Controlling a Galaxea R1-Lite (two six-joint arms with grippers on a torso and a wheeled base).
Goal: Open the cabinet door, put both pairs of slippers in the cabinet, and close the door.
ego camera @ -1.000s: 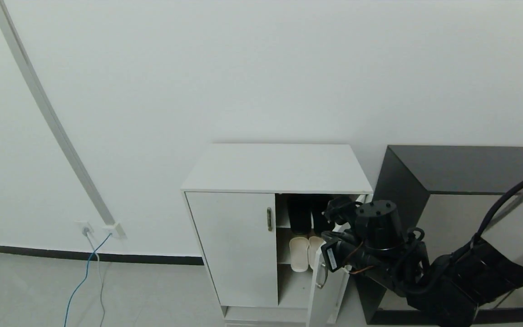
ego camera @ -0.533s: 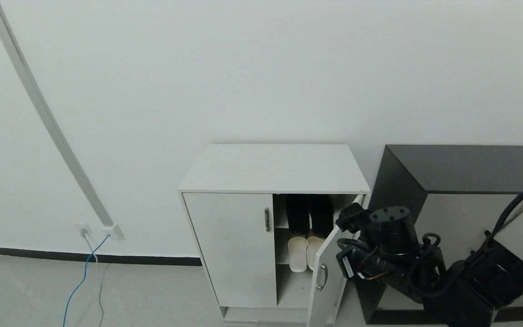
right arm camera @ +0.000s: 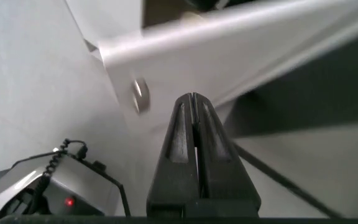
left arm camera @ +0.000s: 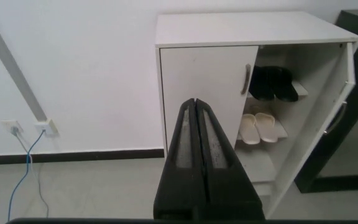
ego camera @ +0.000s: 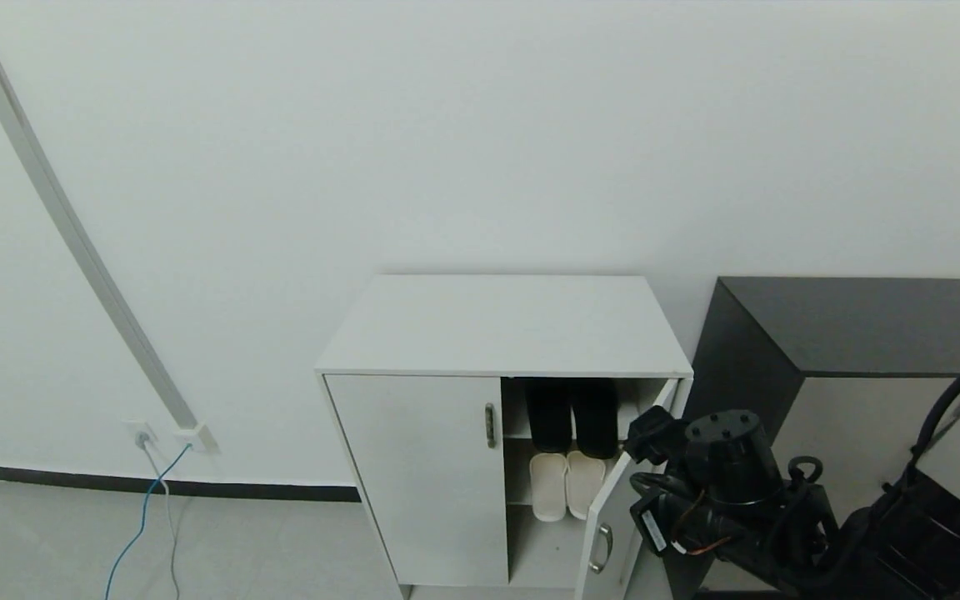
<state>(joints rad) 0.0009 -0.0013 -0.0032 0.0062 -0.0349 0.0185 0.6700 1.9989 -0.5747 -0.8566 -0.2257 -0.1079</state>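
Observation:
The white cabinet (ego camera: 505, 325) has its left door shut and its right door (ego camera: 613, 533) swung partly open. Inside, black slippers (ego camera: 572, 412) lie on the upper shelf and white slippers (ego camera: 566, 485) on the shelf below. The left wrist view shows the black slippers (left arm camera: 272, 82) and white slippers (left arm camera: 261, 126) too. My right arm (ego camera: 722, 483) hangs beside the open door's outer face. My right gripper (right arm camera: 193, 96) is shut and empty, its tips close to that door (right arm camera: 229, 43) near the handle (right arm camera: 140, 96). My left gripper (left arm camera: 196, 102) is shut and empty, well back from the cabinet (left arm camera: 247, 28).
A black cabinet (ego camera: 863, 325) stands right against the white one's right side. A wall socket (ego camera: 142, 435) with blue and grey cables sits low at the left. A pale conduit (ego camera: 72, 233) slants across the wall. Grey floor lies open on the left.
My right arm has drawn back to the right and downward, uncovering both pairs of slippers. The head view has shifted slightly. The right door is still ajar.

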